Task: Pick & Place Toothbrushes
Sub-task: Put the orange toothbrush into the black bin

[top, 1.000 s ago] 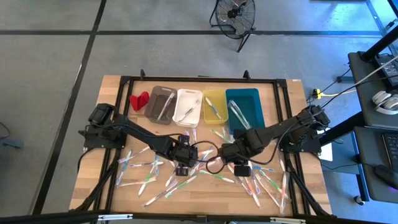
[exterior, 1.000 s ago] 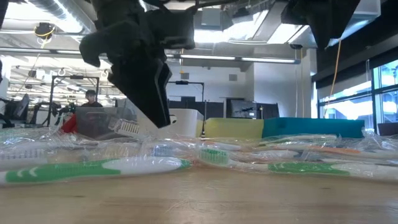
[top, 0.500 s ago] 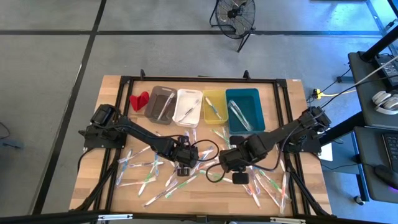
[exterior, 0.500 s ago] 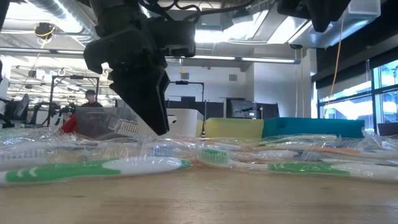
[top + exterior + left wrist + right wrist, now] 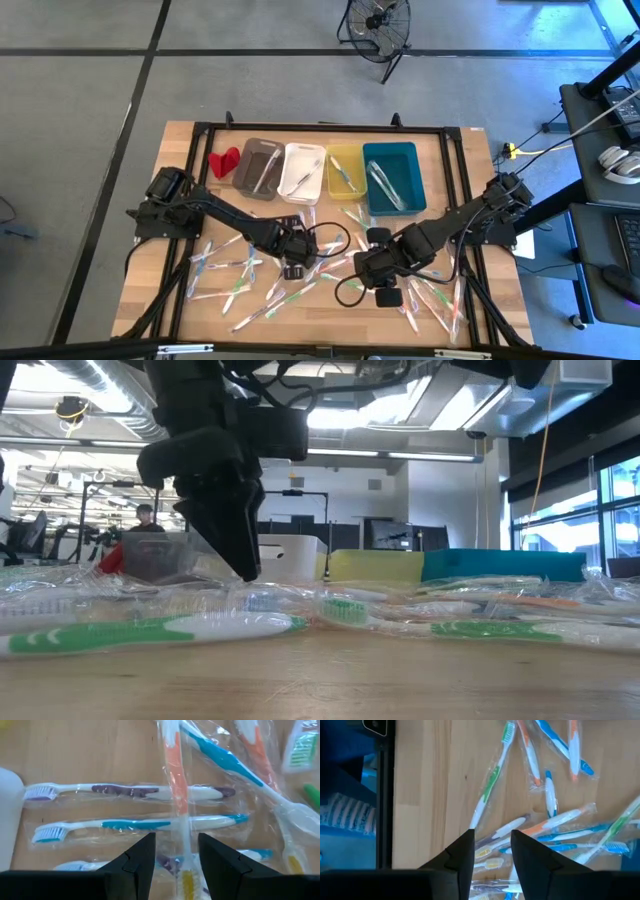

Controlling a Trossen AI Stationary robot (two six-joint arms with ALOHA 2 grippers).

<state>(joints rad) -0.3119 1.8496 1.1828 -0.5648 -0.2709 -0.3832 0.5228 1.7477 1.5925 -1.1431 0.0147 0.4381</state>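
Overhead, both arms reached into the scattered toothbrushes [image 5: 240,268] at mid-table, though finger detail was lost there; only the wrist views gave it. Down low among the wrapped brushes, the left gripper [image 5: 175,851] stood parted, an orange-handled toothbrush [image 5: 176,785] running lengthwise out through the gap, not visibly clamped. Ahead of it a blue-handled toothbrush [image 5: 135,824] lay crosswise, bristles toward a white bin's edge [image 5: 10,815]. Higher up, the right gripper [image 5: 492,851] was parted and empty, a green toothbrush [image 5: 491,780] stretching away beyond it.
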